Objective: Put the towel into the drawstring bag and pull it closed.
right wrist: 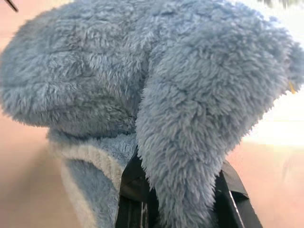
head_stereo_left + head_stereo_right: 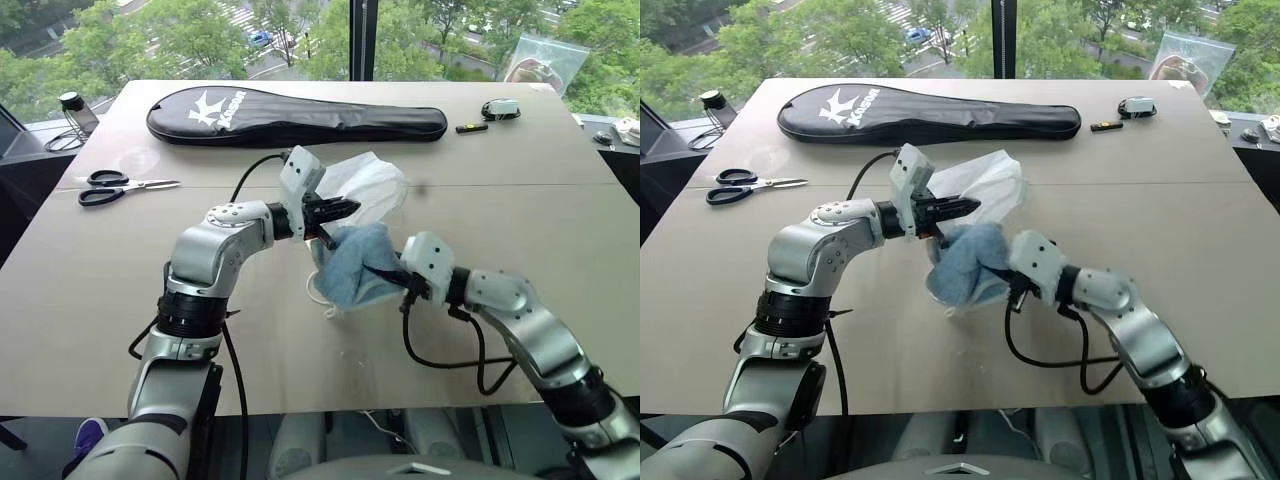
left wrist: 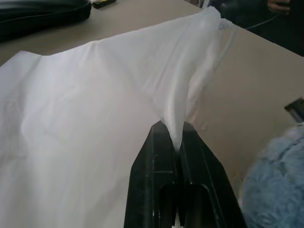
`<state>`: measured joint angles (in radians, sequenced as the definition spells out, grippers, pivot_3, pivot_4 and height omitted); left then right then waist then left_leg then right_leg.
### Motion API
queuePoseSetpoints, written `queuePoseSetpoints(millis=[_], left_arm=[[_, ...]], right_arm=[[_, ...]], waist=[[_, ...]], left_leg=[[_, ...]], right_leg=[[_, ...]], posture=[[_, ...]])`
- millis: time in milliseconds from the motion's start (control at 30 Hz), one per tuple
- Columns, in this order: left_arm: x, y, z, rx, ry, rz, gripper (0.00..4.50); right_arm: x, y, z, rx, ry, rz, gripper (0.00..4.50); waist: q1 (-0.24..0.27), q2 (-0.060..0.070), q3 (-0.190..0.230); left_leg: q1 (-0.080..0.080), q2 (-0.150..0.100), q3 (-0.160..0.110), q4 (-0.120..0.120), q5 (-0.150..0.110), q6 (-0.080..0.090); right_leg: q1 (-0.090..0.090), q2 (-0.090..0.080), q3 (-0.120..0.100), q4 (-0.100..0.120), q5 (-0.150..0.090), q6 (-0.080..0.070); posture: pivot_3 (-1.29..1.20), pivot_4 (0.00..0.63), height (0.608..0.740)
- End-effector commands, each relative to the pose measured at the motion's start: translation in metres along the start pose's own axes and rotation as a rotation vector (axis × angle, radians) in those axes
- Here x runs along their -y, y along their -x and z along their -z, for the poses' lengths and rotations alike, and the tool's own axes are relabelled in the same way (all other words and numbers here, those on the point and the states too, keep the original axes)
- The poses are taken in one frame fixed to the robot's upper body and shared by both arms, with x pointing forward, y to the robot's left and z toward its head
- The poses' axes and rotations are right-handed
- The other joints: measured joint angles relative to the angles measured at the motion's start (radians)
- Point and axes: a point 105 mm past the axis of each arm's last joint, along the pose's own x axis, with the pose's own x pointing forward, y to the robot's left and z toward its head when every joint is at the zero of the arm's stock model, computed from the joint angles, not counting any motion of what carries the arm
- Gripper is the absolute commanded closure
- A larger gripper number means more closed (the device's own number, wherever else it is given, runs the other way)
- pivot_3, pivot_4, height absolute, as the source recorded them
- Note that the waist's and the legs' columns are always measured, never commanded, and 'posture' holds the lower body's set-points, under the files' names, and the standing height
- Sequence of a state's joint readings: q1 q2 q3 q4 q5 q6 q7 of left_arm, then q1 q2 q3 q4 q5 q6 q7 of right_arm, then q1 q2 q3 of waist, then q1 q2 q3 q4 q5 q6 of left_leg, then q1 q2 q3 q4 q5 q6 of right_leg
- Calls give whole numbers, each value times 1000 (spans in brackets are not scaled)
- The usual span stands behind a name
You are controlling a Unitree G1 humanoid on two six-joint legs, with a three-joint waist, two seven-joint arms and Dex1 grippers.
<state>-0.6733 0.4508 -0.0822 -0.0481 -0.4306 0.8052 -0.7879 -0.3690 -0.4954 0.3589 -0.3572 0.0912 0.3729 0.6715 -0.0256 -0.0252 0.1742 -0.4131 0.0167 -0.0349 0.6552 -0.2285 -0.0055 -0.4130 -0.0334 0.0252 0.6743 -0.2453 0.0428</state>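
The white drawstring bag [image 2: 372, 185] lies crumpled at the middle of the table, one edge lifted. My left gripper [image 2: 345, 209] is shut on that edge; the left wrist view shows the thin fabric [image 3: 180, 118] pinched between the black fingers [image 3: 156, 161]. The light blue fluffy towel [image 2: 355, 262] hangs bunched just in front of the bag, below my left gripper. My right gripper [image 2: 385, 272] comes in from the right and is shut on the towel; in the right wrist view the towel [image 1: 156, 95] drapes over its fingers [image 1: 130, 190] and hides their tips.
A long black racket case [image 2: 290, 117] lies across the far side of the table. Scissors [image 2: 115, 186] rest at the left. A small black device [image 2: 500, 109] and a clear pouch [image 2: 545, 62] sit at the far right. The table's front edge runs near my arms.
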Motion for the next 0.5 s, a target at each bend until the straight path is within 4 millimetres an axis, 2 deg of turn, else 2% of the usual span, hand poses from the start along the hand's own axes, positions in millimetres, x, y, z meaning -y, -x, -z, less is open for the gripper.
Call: queuePoseSetpoints(millis=[33, 133, 300, 500], left_arm=[[7, 3, -14, 32, -81, 35, 4500], [9, 4, -15, 28, -97, 47, 4500], [9, 7, -12, 14, -98, 49, 4500], [-5, 10, -3, -45, -107, -4, 4500]], right_arm=[[12, -9, 1, -37, 66, 32, 4446], [21, -18, -11, -6, 127, 47, 4446], [32, -22, -33, 114, 356, 122, 4446], [19, -23, -50, 233, 599, 84, 4446]], waist=[[0, 0, 0], [-4, 0, 0], [-3, 0, 0], [-6, 0, 0]], left_leg=[[0, 0, 0, 0, 0, 0], [-1, 0, 0, 0, 0, 0], [-1, 0, 0, 0, 0, 0], [-1, 0, 1, 0, 0, 0]], right_leg=[[0, 0, 0, 0, 0, 0], [0, 0, 0, 0, 0, 0], [0, 0, 0, -1, 0, 0], [0, 0, 0, -2, 0, 0]], posture=[[0, 150, 740], [0, 150, 740], [0, 150, 740], [0, 150, 740]])
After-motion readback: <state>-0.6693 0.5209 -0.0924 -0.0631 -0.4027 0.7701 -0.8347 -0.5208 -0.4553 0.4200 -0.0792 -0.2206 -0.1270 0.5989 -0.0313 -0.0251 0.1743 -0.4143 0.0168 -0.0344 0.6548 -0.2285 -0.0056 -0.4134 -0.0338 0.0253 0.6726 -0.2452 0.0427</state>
